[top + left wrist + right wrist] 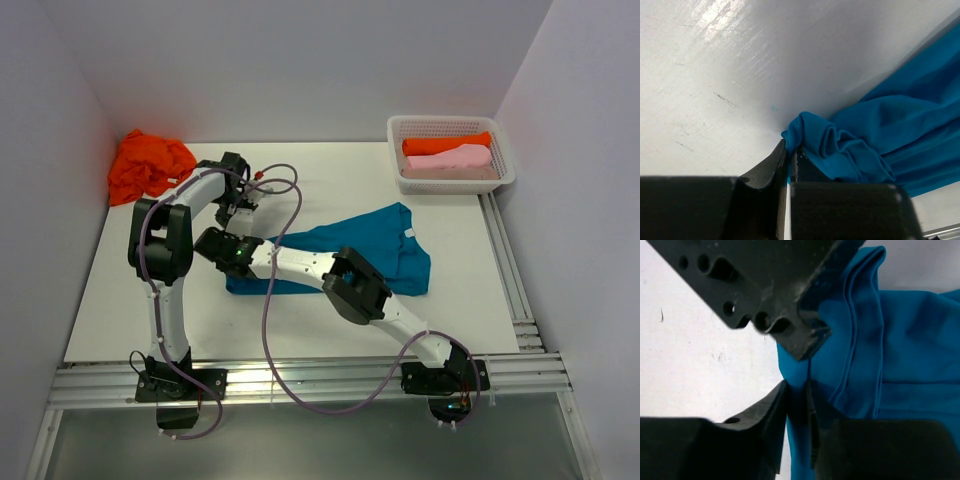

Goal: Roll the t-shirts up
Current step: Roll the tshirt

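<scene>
— Left of the basket (455, 183), nearer me, what lies on the worktop (150, 300)?
— The teal t-shirt (380, 245). My left hand (790, 150) pinches its bunched corner; my right hand (799, 390) is nipped narrow on its edge.

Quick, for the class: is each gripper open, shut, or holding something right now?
Left gripper: shut on the teal t-shirt, at its bunched edge.
Right gripper: shut on the teal t-shirt too.

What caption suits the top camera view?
Two arms meet at a teal shirt; orange and pink shirts lie in the basket.
</scene>
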